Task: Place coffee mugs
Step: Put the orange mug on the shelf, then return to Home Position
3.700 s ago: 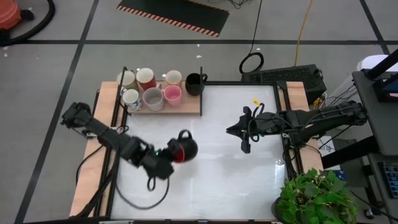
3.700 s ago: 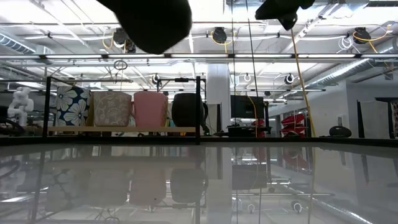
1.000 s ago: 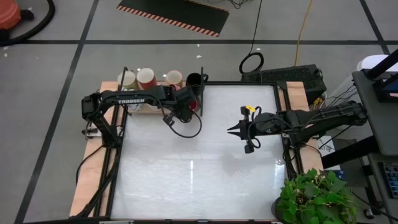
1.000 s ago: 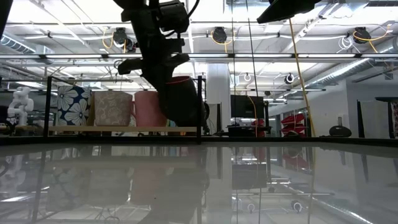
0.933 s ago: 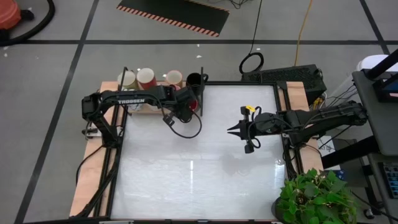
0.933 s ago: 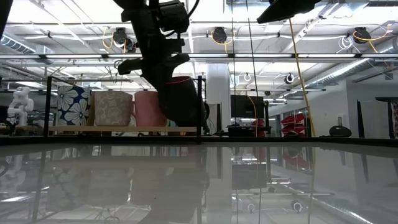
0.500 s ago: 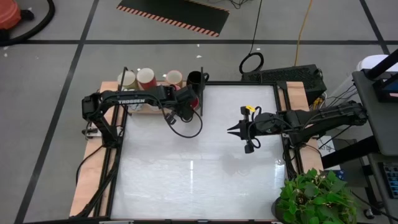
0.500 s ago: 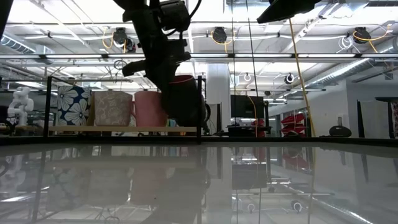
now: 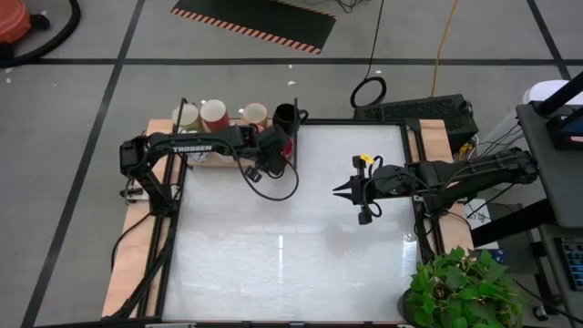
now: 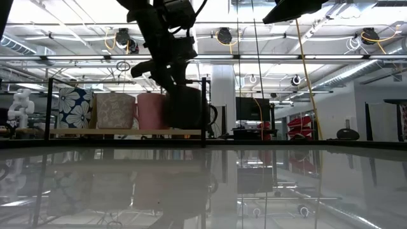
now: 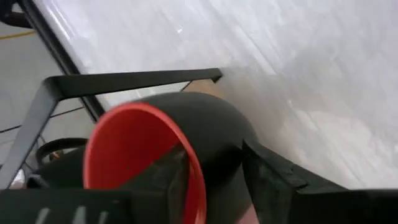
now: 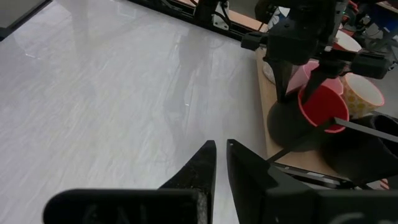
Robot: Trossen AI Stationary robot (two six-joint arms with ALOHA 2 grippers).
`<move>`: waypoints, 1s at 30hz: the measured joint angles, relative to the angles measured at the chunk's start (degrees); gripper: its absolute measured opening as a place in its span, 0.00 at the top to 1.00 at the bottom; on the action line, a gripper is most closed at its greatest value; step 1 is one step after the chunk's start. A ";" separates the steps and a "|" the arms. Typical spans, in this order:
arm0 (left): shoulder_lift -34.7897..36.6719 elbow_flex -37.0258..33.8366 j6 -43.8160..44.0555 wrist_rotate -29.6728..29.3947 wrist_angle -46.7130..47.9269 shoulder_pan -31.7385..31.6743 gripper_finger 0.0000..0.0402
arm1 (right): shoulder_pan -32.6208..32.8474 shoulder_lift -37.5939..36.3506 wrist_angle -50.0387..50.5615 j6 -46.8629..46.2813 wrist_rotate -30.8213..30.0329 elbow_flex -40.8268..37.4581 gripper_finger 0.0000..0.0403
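Note:
A black mug with a red inside (image 11: 214,121) (image 12: 292,132) stands upright on the right end of the wooden rack board (image 12: 266,127), in front of another black mug (image 9: 285,117). My left gripper (image 11: 212,149) (image 12: 297,93) is over it, open, one finger inside the mug and one outside. More mugs fill the rack: tan (image 9: 185,116), red (image 9: 215,114), cream (image 9: 254,114), and in the low view flowered (image 10: 75,108), patterned beige (image 10: 114,110) and pink (image 10: 152,108). My right gripper (image 9: 339,191) (image 12: 221,149) hangs shut above the table's middle right. My left gripper straddles the mug's wall near the rim (image 11: 198,163), one finger (image 11: 166,180) in the red hollow and one (image 11: 267,177) outside the black wall. It comes slanting down from above. The gap is wider than the wall; whether either finger touches it I cannot tell.
The rack's black metal frame (image 11: 124,81) and its upright post (image 10: 203,108) stand right beside the mug. The white table top (image 9: 291,246) lies open toward the near edge. A potted plant (image 9: 460,287) sits at the near right corner.
My left gripper has tipped a little and sunk slightly at the rack's right end. The black mug, tilted a second ago with its red rim showing in the low view, has dropped and come upright on the board.

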State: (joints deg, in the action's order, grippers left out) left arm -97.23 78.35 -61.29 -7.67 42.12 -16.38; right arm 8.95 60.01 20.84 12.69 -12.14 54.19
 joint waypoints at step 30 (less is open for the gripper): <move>2.95 -0.09 26.73 -19.56 -3.53 9.57 0.35 | 0.00 0.00 0.42 0.00 0.00 0.00 0.92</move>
State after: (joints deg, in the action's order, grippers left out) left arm -94.28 78.27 -34.55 -27.24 38.59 -6.81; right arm 8.95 60.01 21.26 12.69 -12.14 54.19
